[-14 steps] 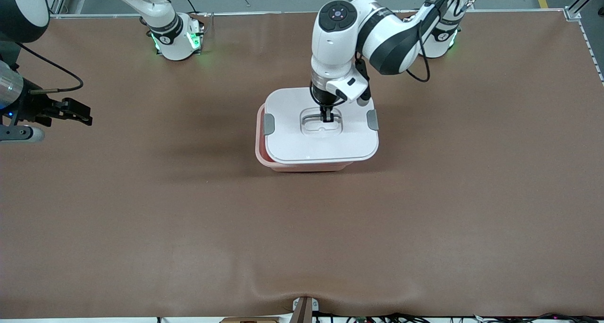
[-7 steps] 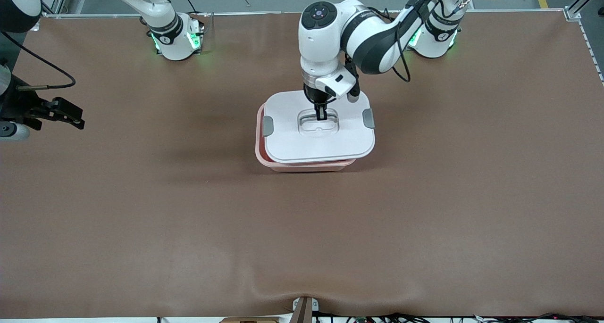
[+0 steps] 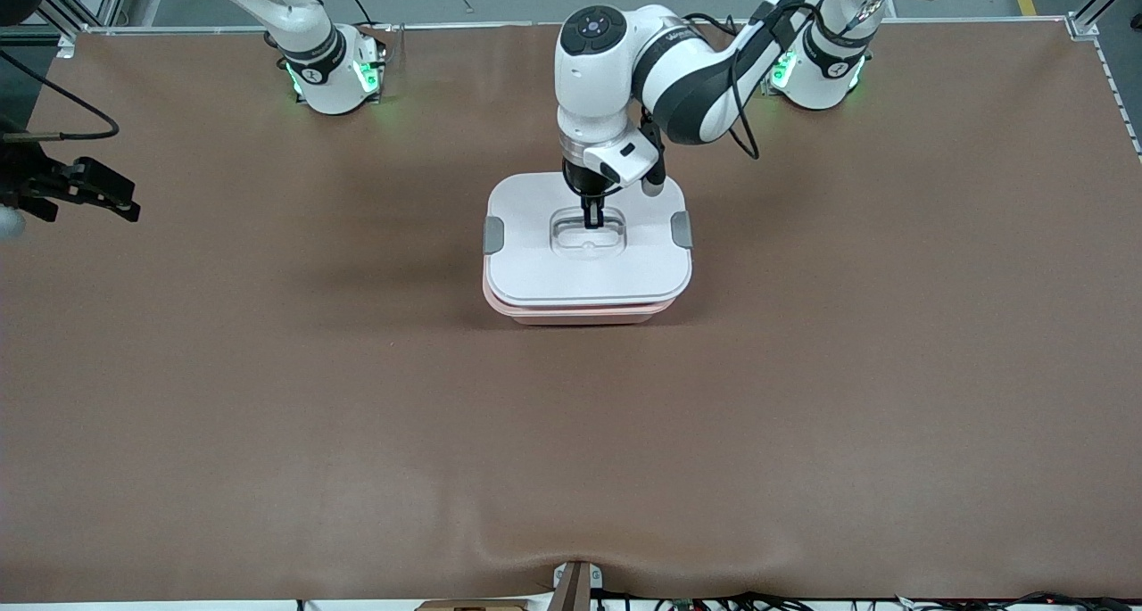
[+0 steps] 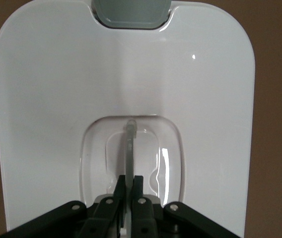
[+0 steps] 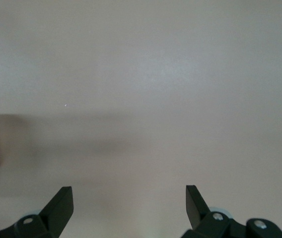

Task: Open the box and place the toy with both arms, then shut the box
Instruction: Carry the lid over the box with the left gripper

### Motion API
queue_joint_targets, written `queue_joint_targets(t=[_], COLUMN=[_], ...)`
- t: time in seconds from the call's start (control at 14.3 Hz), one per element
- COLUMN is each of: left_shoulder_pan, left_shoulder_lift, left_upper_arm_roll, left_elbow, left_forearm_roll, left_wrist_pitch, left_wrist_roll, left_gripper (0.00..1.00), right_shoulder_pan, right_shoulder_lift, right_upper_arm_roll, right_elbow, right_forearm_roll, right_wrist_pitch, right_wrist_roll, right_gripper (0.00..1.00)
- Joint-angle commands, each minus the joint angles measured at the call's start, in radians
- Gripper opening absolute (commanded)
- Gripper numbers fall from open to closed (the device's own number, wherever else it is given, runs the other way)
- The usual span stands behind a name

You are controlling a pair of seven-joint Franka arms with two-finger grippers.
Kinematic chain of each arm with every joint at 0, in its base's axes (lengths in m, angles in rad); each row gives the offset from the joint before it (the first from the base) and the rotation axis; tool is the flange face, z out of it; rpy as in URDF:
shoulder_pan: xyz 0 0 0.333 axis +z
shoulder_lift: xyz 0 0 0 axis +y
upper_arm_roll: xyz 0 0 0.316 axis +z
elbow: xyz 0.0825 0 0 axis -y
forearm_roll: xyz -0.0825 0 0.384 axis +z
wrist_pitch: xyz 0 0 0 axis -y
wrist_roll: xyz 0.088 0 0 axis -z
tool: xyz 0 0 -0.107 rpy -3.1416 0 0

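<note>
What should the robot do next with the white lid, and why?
Probably lower the lid a little more until it sits flat on the pink tub. The left gripper is shut on the lid's handle, and the lid looks nearly lined up over the tub. The right gripper waits open at the right arm's end of the table.

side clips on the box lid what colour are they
Grey, against the white lid. The side clips show best in the front view.
</note>
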Motion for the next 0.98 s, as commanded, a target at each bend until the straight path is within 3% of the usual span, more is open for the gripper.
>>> queue_joint_targets(t=[0.0, 0.21, 0.42, 0.91], left_shoulder_pan=[-0.013, -0.033, -0.030, -0.022], left_shoulder_lift=[0.025, 0.037, 0.049, 0.057], left_upper_arm_roll=[0.000, 0.001, 0.001, 0.001], left_elbow=[0.005, 0.013, 0.013, 0.031], left_forearm_roll=[0.050, 0.072, 0.090, 0.094], left_wrist_pitch=[0.016, 0.016, 0.016, 0.022], left_wrist_roll=[-0.017, -0.016, -0.019, -0.020], left_gripper=[0.00, 0.00, 0.00, 0.00], right_shoulder_pan=[-0.010, -0.009, -0.012, -0.027], right_shoulder_lift=[-0.034, -0.033, -0.036, -0.028], right_upper_arm_roll=[0.019, 0.022, 0.017, 0.011], right_elbow=[-0.025, -0.023, -0.022, -0.016], right_forearm_roll=[0.019, 0.022, 0.080, 0.070], right_wrist_pitch=[-0.011, -0.014, -0.008, 0.000], right_wrist_roll=[0.006, 0.010, 0.010, 0.007], right_gripper=[1.00, 1.00, 1.00, 1.00])
